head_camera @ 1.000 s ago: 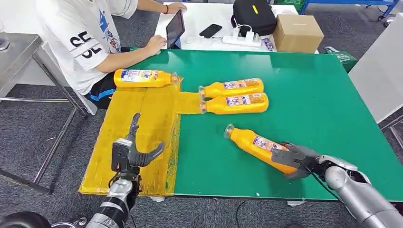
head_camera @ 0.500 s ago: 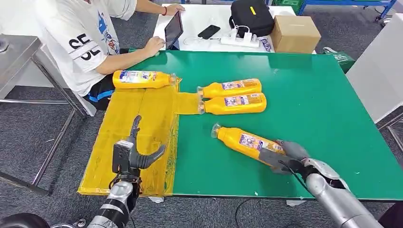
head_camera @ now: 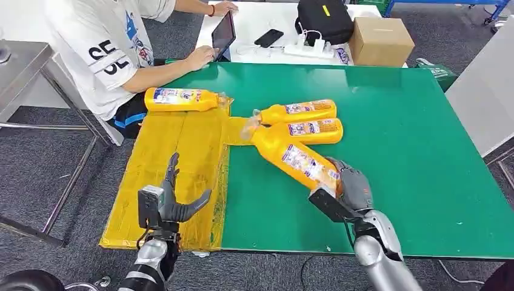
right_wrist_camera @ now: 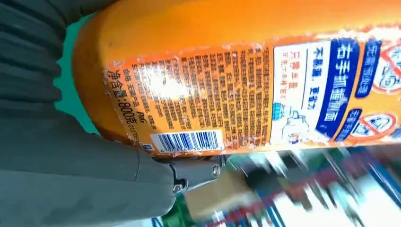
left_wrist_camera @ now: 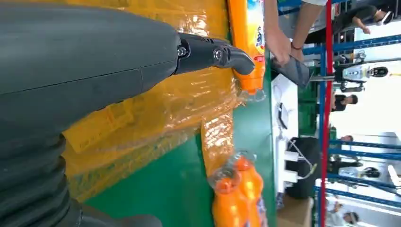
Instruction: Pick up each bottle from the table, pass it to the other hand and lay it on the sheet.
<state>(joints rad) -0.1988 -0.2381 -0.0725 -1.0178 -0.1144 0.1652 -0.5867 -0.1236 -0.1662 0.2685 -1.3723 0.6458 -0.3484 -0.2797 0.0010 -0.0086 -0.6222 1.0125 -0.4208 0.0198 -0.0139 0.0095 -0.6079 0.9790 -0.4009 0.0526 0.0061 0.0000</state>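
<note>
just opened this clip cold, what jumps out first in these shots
The eye goes first to the orange bottle that the right hand holds by its base, slanting over the green table with its cap toward two more bottles lying side by side. To the left, the yellow sheet carries one bottle at its far edge, and the left hand hovers open over it. A person sits at the far left corner.

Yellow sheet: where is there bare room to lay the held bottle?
The yellow sheet is bare between the bottle at its far edge and the left hand. It is crowded at the strip by the two bottles.
</note>
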